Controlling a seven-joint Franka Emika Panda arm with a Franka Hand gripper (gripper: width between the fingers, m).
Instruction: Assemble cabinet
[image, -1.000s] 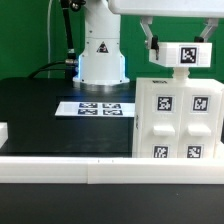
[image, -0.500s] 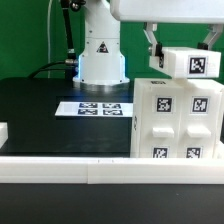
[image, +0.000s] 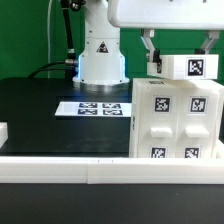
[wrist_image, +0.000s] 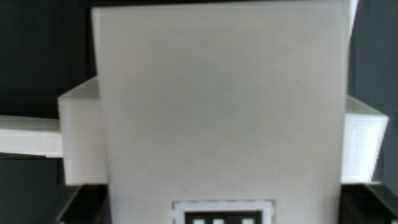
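Lower than a second ago, the tagged white panel (image: 190, 67) now hangs just above the cabinet (image: 178, 120), which you see standing on the black table (image: 40, 110) at the exterior view's right. Your gripper (image: 183, 58) pinches the panel level, likely so that it seats squarely as a top. Whatever the cabinet holds inside is hidden; only its tagged front shows.

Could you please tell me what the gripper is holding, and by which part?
The gripper holds the small white block by its two long sides.
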